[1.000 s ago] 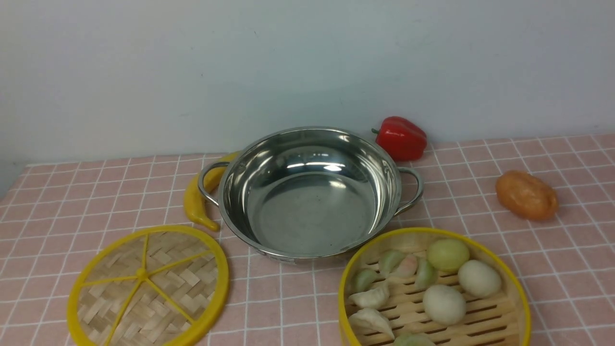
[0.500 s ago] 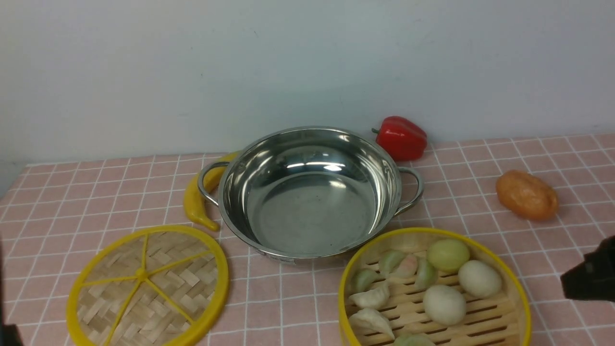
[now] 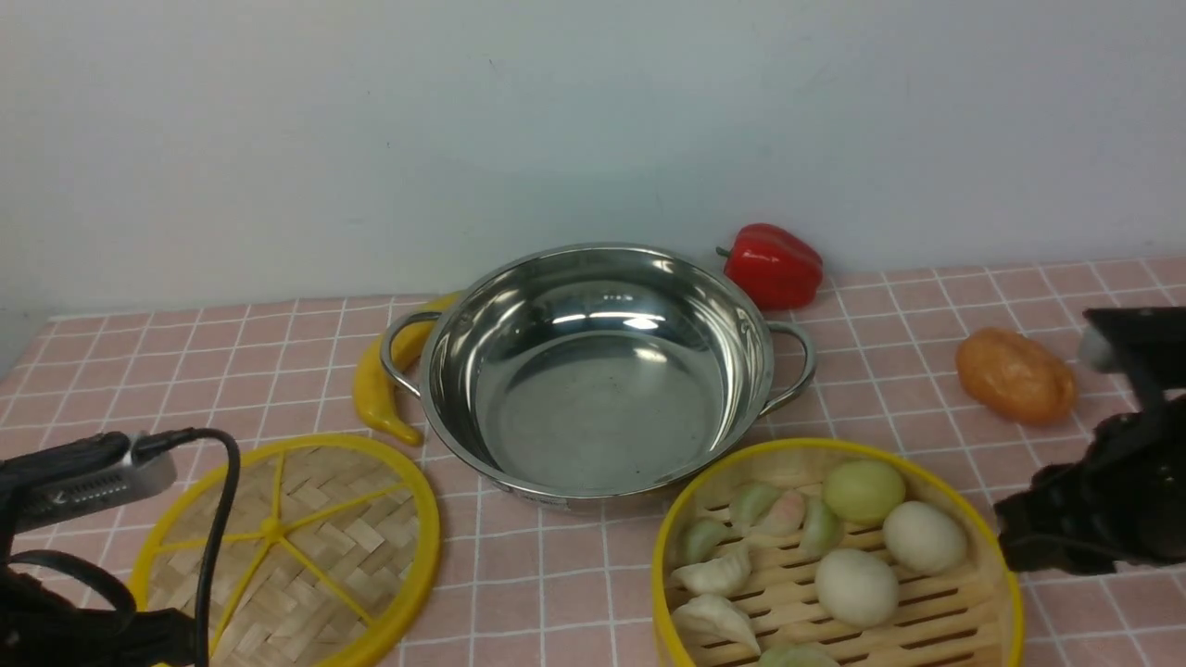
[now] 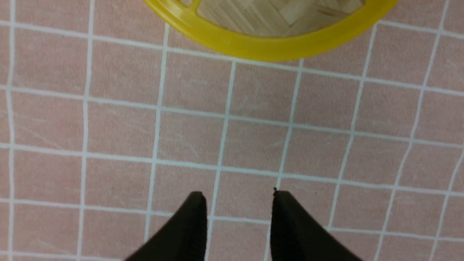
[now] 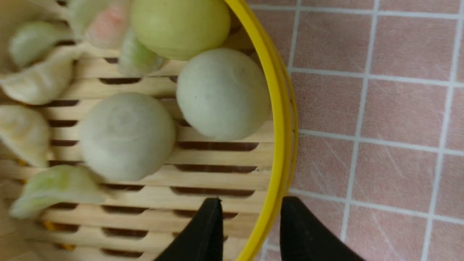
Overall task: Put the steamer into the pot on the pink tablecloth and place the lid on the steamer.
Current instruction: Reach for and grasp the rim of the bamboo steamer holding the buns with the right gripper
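The steel pot [image 3: 602, 371] stands empty in the middle of the pink tablecloth [image 3: 547, 574]. The flat woven lid [image 3: 287, 547] lies front left, and its yellow rim shows in the left wrist view [image 4: 268, 49]. The steamer [image 3: 927, 630] sits front right, holding buns and dumplings. My left gripper [image 4: 239, 195] is open over bare cloth, a short way from the lid's rim. My right gripper [image 5: 252, 201] is open, with one finger inside and one outside the steamer's yellow rim [image 5: 279, 145] on its right side. The right arm [image 3: 1103, 482] shows beside the steamer.
A yellow banana [image 3: 375, 389] lies against the pot's left handle. A red bell pepper [image 3: 774, 266] sits behind the pot by the wall. An orange potato-like item [image 3: 1016, 377] lies far right, just behind my right arm. The left arm and its cable [image 3: 83, 482] overlap the lid's left edge.
Both arms have come into view. The left came down at the lower left beside the lid. The right moved in from the right edge to the steamer's right rim.
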Available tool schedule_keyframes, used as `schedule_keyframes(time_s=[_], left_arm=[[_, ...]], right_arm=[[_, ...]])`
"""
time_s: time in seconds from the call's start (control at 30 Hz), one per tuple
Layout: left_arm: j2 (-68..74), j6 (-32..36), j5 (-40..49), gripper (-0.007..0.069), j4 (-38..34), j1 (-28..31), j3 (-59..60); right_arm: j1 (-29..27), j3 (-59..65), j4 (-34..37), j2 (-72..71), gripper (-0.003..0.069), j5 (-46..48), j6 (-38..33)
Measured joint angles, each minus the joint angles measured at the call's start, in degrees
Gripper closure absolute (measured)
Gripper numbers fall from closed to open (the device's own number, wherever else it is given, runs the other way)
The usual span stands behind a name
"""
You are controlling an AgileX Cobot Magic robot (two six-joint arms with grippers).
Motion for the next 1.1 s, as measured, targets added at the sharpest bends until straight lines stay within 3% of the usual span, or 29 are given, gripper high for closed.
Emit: schedule_keyframes(time_s=[0.23,0.5,0.73,1.1], left_arm=[[0.2,2.3,-2.4,0.0382,0.0,0.0,-0.1],[0.2,2.6,-3.1,0.0382,-0.1,0.0,-0.1],[0.2,2.7,-3.2,0.0382,-0.1,0.0,-0.1],[0.2,3.1,-3.3,0.0382,-0.1,0.0,-0.1]], right_arm=[[2.4,0.0,-8.7,6.9,0.0416,-3.3,11.1],[2.5,-0.3,-9.0,11.4,0.0428,-7.3,12.1],[2.8,-0.5,-10.3,13.2,0.0602,-8.3,11.7],[2.8,-0.6,-20.9,11.2,0.0603,-1.9,16.3]])
